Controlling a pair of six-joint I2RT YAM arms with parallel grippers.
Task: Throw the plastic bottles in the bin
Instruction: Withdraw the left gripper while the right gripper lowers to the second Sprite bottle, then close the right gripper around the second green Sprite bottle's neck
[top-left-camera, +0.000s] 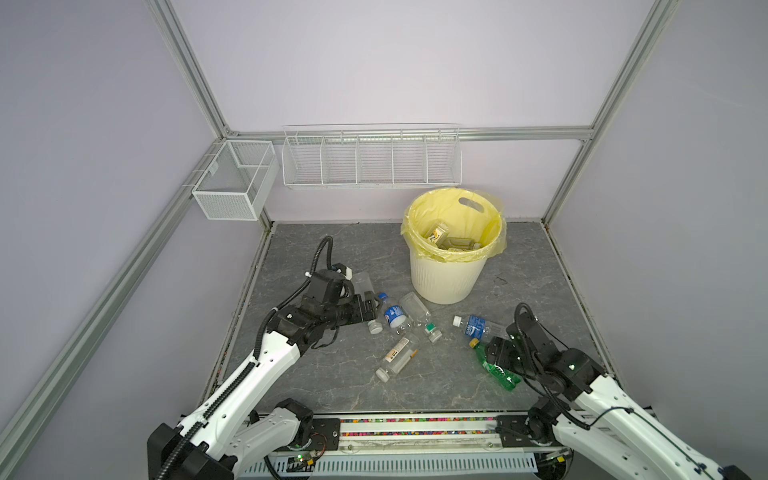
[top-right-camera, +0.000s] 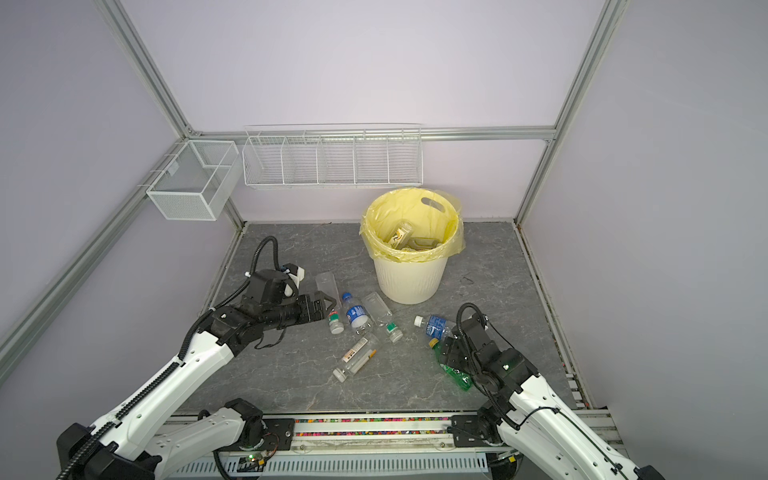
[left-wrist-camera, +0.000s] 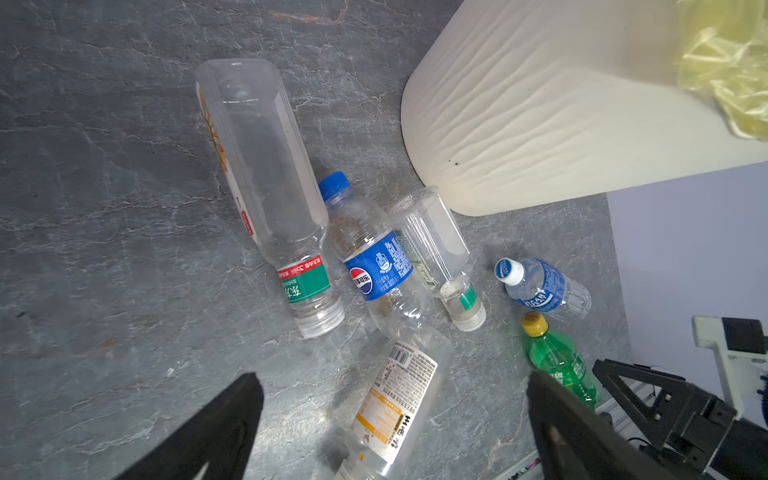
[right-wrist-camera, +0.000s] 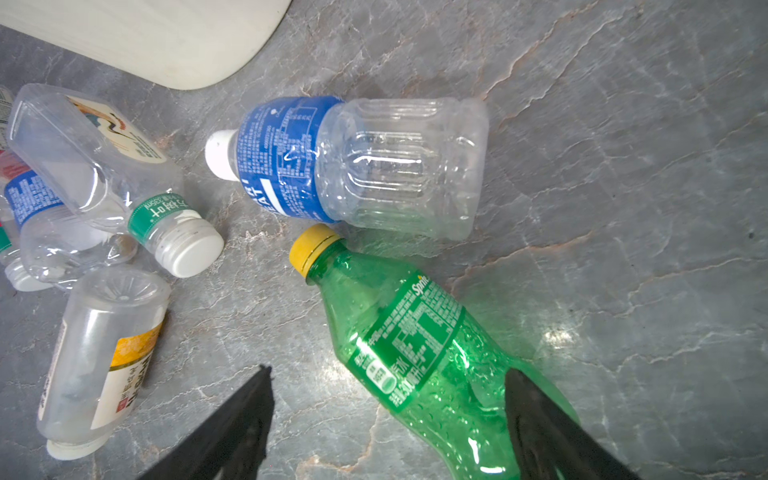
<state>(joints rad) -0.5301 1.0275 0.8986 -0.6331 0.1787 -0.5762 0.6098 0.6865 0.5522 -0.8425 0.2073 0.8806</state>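
Holding left jaws and right jaws spread, gripping nothing — showing bottles (top-left-camera: 439, 235) inside the bin (top-left-camera: 444, 278) only in both top views, Sprite lettering on the green bottle (right-wrist-camera: 415, 353) only at right wrist.

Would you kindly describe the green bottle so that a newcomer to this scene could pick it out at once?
Start at the cream bin with its yellow liner, then look to the grey table's near right. The green bottle lies there on its side beside a blue-labelled bottle. It is the only green one, with a yellow cap; its neighbours are clear.
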